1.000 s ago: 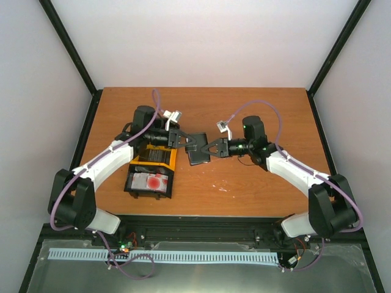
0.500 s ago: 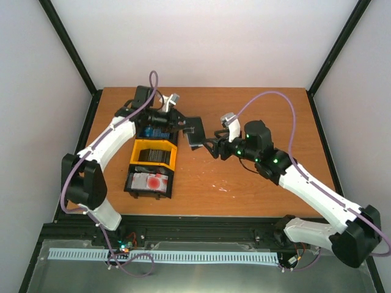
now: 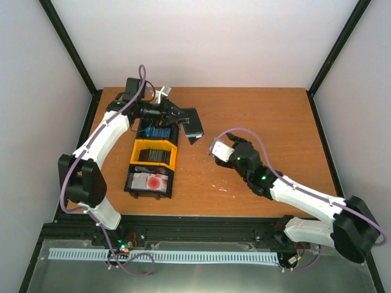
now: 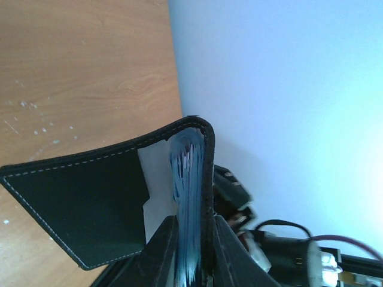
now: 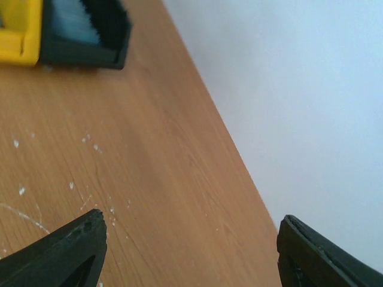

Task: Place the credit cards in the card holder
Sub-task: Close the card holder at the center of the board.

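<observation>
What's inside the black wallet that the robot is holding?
Inside the card holder, pinched by the left claw, you can see the thin edges of clear, bluish plastic sleeves packed beside a pale sheet. The holder itself covers their faces, so they can't be counted.

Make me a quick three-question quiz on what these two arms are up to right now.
1. True or false: the right gripper is clamped on a card.
2. What holds the card holder? A) the left gripper B) the right gripper C) nothing, it lies on the table
3. Fill in: the red-blotched cards lie in the ____ bin nearest the arm bases.

Key: 1 false, the right gripper is open and empty. 2 A. 3 black.
</observation>
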`<state>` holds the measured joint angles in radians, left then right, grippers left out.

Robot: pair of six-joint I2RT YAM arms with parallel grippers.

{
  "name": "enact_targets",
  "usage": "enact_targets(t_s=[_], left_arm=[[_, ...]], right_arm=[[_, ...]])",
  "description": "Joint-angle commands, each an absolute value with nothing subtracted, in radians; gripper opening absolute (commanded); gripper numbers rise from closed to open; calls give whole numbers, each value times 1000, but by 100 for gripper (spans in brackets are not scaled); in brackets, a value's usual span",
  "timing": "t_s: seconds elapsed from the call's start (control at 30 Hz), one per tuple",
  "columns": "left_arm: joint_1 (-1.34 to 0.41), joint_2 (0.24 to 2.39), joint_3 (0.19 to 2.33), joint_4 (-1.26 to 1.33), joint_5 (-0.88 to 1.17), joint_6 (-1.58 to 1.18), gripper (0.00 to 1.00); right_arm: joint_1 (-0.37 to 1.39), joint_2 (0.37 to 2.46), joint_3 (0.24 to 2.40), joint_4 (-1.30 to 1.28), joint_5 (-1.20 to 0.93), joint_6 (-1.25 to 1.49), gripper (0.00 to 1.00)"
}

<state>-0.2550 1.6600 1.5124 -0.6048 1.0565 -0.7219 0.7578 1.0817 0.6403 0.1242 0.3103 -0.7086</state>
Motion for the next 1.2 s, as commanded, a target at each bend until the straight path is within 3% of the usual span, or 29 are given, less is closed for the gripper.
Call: enact_targets(t_s=[0.0,0.17,0.3,0.67,0.77,0.97,1.17], left_arm=[[-253,1600,1470,-527,1127,-846,7],[-253,1581,1393,-483,1138,-911,8],[-253,1572,1366,-476,1101,-926,8],[-253,1569,1331,-422,1069,-977,8],[-253,1566,1322,-422,1067,-977,8],[-253,1547,1301,-448,1067,-953,10],[-253,1526,1282,-449,1064,-948,15]], right_arm=[[815,1202,612,458,368,-1066,78],[876,1324,617,781,336,-1217,82],[894,1347,641,869,335,-1182,86],[961,1285,656,655,192,-1258,86],[971,1303,667,652,192,-1274,81],[973,1343,679,682,208,-1306,51],[973,1343,679,672,225,-1312,33]])
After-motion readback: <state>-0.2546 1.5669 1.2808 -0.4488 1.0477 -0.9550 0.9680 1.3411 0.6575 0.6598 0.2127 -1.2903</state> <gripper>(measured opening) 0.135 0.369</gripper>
